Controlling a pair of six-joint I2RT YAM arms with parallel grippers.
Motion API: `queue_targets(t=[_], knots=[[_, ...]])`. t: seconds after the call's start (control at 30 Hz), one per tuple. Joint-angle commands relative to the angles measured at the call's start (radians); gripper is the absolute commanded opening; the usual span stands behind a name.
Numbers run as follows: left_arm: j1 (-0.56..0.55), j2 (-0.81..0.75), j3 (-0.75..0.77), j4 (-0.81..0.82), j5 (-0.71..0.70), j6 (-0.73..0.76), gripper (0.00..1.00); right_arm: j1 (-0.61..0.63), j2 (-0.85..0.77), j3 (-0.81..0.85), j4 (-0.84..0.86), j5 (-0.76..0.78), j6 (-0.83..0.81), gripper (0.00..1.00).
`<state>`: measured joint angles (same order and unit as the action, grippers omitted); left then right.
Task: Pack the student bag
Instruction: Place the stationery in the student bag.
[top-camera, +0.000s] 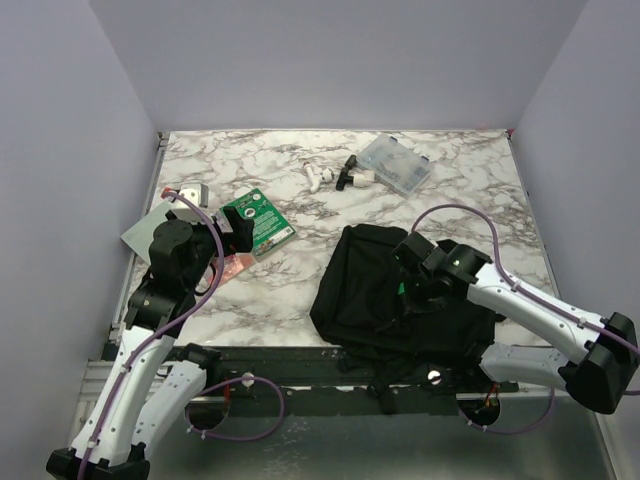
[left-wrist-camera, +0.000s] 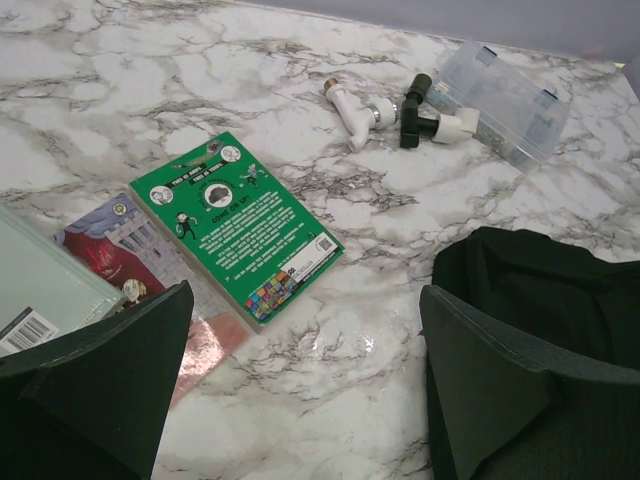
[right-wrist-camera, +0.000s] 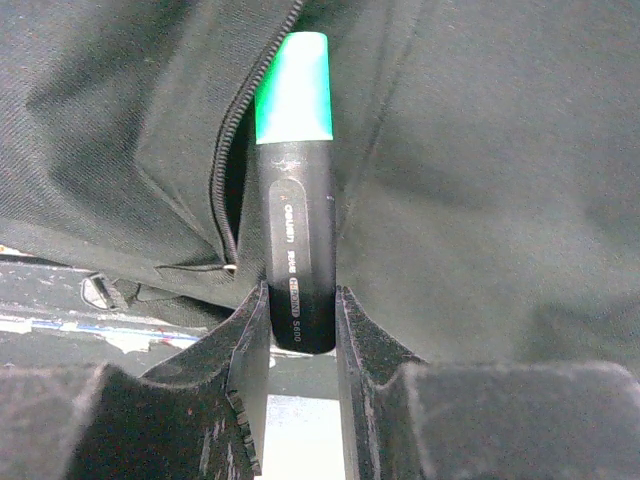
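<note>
My right gripper (right-wrist-camera: 300, 312): narrow, clamped on the black barrel of a highlighter (right-wrist-camera: 295, 200), one finger on each side of it.
Highlighter: black body, green end, pointing away from me and lying against the fabric of the student bag (top-camera: 375, 285).
Zip (right-wrist-camera: 224, 170): a line of the bag's teeth runs just left of the highlighter's green end. Whether that end is already inside the opening I cannot tell.
Student bag: black, soft and slumped flat on the marble table (top-camera: 290, 300), its lower part with the straps hanging over the near edge. My right wrist is right on top of it.
My left gripper (left-wrist-camera: 305, 310): spread wide, nothing between the fingers, hanging over the table to the left of the bag and apart from it.
Green card (left-wrist-camera: 235, 225): flat on the table, left of the bag, near it but not touching.
Red booklet (left-wrist-camera: 108, 245): further left of the bag, partly under the green card.
Clear plastic box (left-wrist-camera: 500, 100): beyond the bag's far side, well apart from it.
White fitting (left-wrist-camera: 352, 112) and black-handled fitting (left-wrist-camera: 422, 112): beyond the bag too, toward its far left.
</note>
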<state>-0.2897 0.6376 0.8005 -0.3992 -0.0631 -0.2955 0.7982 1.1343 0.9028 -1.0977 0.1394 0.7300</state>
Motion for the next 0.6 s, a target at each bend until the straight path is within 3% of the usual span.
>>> queue_targets(t=[0.0,0.3,0.43,0.53,0.57], knots=[[0.004,0.009,0.028,-0.009,0.031,-0.007,0.98,-0.002,0.028,-0.036,0.172,-0.079,-0.058,0.01],[0.004,0.023,0.028,-0.01,0.044,-0.011,0.98,-0.004,-0.065,-0.183,0.625,0.073,0.049,0.01],[0.004,0.02,0.026,-0.008,0.048,-0.012,0.98,-0.004,-0.045,-0.201,0.646,0.232,0.073,0.01],[0.003,0.027,0.025,-0.009,0.043,-0.011,0.98,-0.003,-0.04,-0.229,0.717,0.233,0.045,0.01],[0.003,0.03,0.026,-0.008,0.049,-0.013,0.98,-0.004,-0.038,-0.239,0.735,0.237,0.044,0.06]])
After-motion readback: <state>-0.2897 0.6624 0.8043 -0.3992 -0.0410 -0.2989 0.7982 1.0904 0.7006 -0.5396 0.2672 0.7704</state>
